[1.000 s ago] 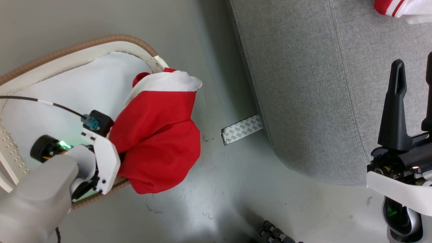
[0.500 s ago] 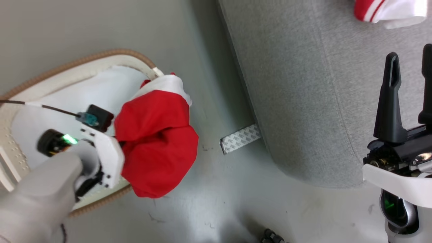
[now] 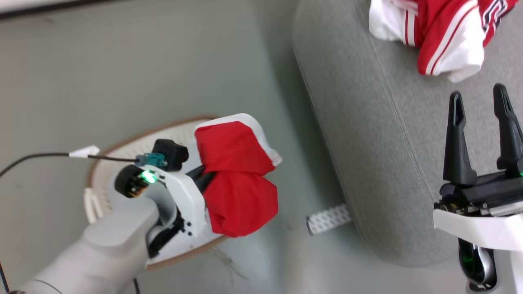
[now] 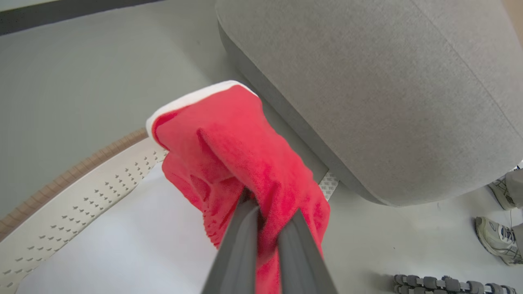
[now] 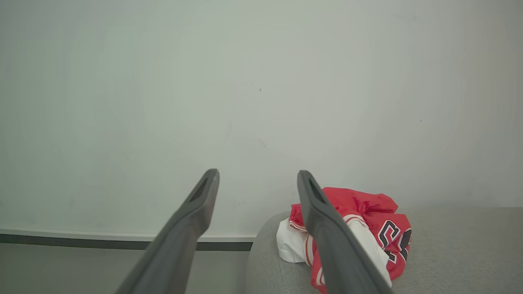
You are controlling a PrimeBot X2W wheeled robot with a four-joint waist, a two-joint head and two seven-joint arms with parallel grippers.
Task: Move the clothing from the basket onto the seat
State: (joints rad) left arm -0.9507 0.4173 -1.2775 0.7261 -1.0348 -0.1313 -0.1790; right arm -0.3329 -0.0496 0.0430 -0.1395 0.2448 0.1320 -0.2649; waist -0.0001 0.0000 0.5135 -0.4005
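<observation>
A plain red garment with white trim [image 3: 239,179] [image 4: 241,163] hangs bunched above the cream basket [image 3: 122,151] [image 4: 81,179], and my left gripper [image 3: 204,177] [image 4: 267,220] is shut on it. The garment is clear of the basket's rim, beside the grey seat [image 3: 392,155] [image 4: 367,94]. On the seat's far end lies the crumpled red-and-white jersey [image 3: 441,36] [image 5: 367,237] with black lettering. My right gripper [image 3: 480,134] [image 5: 257,228] stands open over the seat with nothing between its fingers.
A pale cushion [image 4: 122,241] lines the basket's bottom. A strip of patterned tape [image 3: 329,218] lies on the grey floor at the seat's base. A person's sneakers [image 4: 498,237] stand at the right of the left wrist view. A pale wall [image 5: 261,81] rises behind the seat.
My left gripper has closed on the red garment and raised it out of the basket. The head camera has tilted up, so more of the seat and the jersey show.
</observation>
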